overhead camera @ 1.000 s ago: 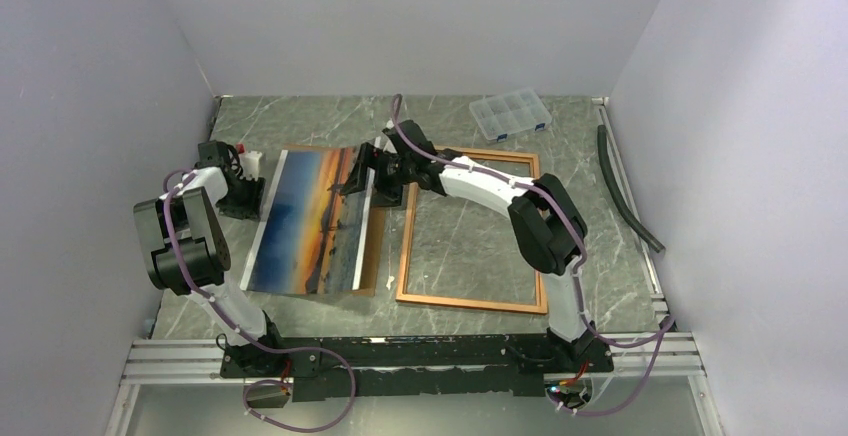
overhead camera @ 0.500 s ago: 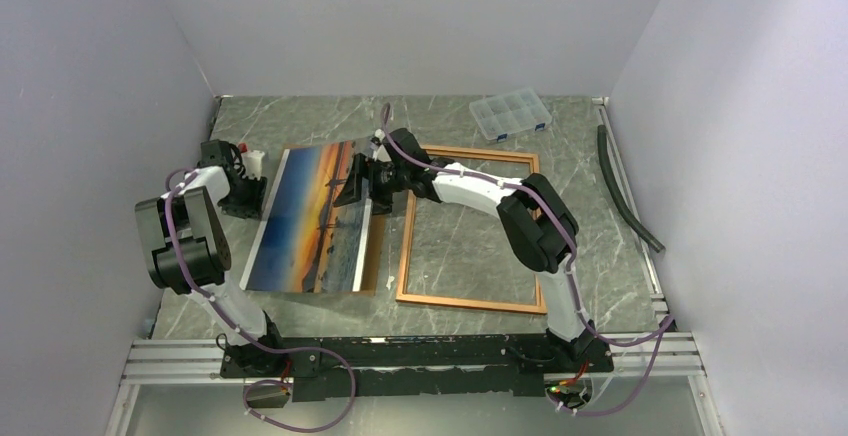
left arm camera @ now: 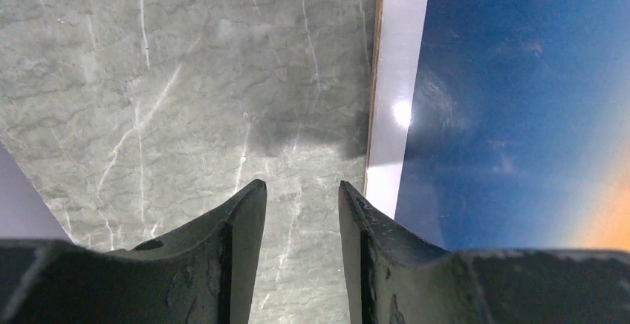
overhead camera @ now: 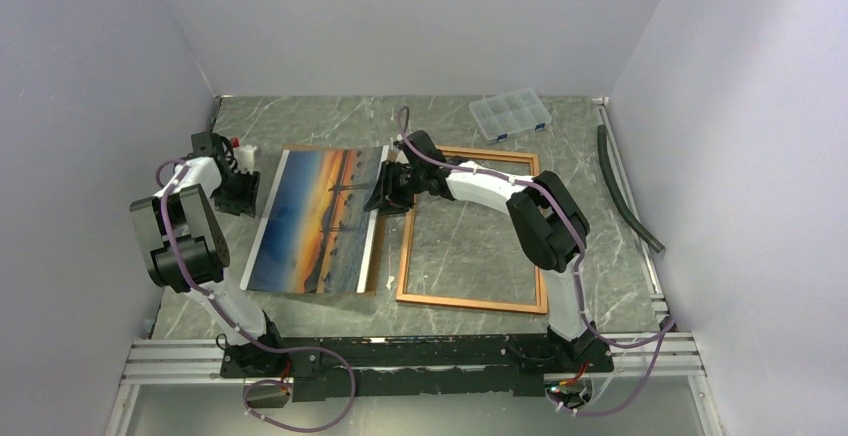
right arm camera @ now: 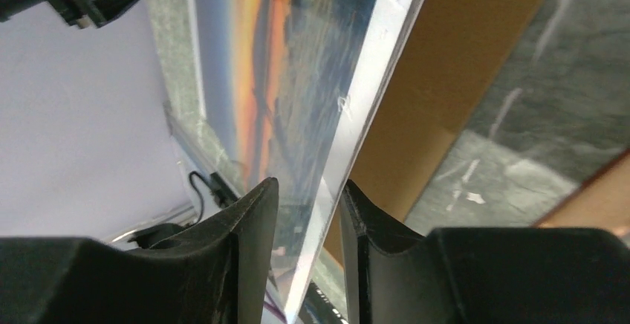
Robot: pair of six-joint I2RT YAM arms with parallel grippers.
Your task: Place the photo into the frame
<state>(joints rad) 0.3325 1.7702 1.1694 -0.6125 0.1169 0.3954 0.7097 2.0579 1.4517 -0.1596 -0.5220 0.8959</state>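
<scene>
The photo (overhead camera: 315, 221), an orange sunset over blue water, lies on a brown backing board (overhead camera: 372, 276) left of the frame (overhead camera: 405, 256), a thin reddish-brown rectangle flat on the table. My right gripper (overhead camera: 385, 191) is at the photo's far right edge. In the right wrist view that slightly raised edge (right arm camera: 349, 116) runs between the fingers of the right gripper (right arm camera: 308, 183), with a gap still showing on the picture side. My left gripper (left arm camera: 301, 184) hangs open over bare table just left of the photo's white margin (left arm camera: 394, 79), with nothing between its fingers.
A clear compartment box (overhead camera: 510, 114) sits at the back right. A black hose (overhead camera: 625, 191) lies along the right wall. A small white piece with a red cap (overhead camera: 245, 151) is part of the left wrist. Grey walls close in on three sides.
My right gripper has come down at the photo's right edge, and its jaws have narrowed around that edge. The left wrist has risen slightly.
</scene>
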